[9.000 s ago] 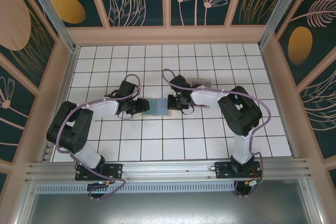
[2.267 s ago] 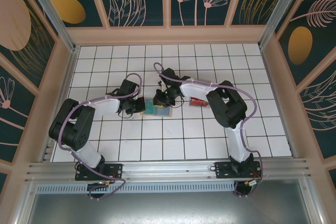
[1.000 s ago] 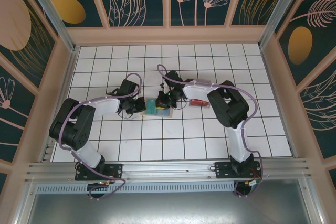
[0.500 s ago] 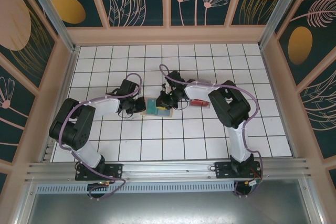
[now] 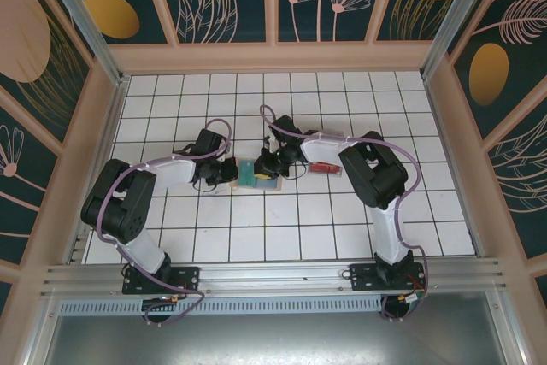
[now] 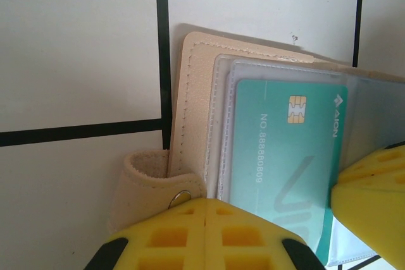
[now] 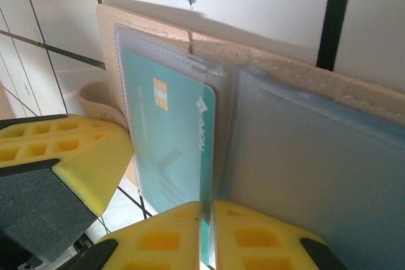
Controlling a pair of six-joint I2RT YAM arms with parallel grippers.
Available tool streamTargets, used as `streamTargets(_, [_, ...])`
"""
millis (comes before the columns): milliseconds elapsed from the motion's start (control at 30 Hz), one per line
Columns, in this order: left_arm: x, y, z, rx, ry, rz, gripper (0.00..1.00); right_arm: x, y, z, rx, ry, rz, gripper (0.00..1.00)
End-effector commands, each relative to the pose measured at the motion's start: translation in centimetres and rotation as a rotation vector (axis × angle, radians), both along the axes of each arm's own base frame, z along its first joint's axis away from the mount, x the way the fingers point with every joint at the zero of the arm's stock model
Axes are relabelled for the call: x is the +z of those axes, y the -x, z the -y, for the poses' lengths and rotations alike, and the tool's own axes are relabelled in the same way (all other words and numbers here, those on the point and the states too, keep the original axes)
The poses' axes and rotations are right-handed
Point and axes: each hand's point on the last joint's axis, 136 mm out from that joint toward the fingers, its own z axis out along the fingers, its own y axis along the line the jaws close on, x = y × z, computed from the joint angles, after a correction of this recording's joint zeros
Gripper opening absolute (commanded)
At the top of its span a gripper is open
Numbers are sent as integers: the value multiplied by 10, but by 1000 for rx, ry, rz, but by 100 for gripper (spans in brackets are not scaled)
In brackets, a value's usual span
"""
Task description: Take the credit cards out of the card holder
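- A small tan folding card holder [image 5: 256, 176] lies open and flat on the white tiled table [image 5: 282, 237], roughly midway between the two arms and about one tile wide.
- In its left half, under a clear plastic sleeve, sits a teal plastic card [image 6: 285, 156] with a gold chip, a printed number and the letters "AION".
- The other half of the holder is a blue-grey panel [image 7: 304, 175] beside the card, with the tan cover's stitched edge showing along it.
- A short tan strap [image 6: 149, 184] with a small metal snap [image 6: 181, 198] curls up from the holder's outer edge.
- The left gripper [image 5: 229, 173] is at that outer edge, just by the strap. Its yellow fingers [image 6: 164, 238] are pressed together with no gap. From here I cannot tell whether any of the holder is caught between them.
- The right gripper [image 5: 267, 166] comes in from the far side over the holder. Its yellow fingers [image 7: 158, 238] are pinched together on the near edge of the teal card, with a sliver of teal showing in the seam between them.
- The two grippers are close together, with the card between them.
- A small flat item with a red strip [image 5: 325, 167] lies on the tiles to the right of the holder, apart from it, partly under the right arm.
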Motion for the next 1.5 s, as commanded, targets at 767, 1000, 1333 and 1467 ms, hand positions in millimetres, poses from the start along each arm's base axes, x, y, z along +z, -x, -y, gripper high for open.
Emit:
streamTargets(767, [-29, 21, -10, 8, -59, -112, 0, 23, -3, 19, -30, -29, 40, 0])
streamTargets(1000, [-29, 22, -9, 4, -52, -112, 0, 14, 0, 10, -13, -50, 21, 12])
streamTargets(1333, [-29, 22, -8, 2, -46, -114, 0, 2, -5, 4, -14, -36, 7, 22])
streamTargets(1467, [-29, 23, -9, 3, -50, -115, 0, 4, -5, 8, -17, -20, 22, 22])
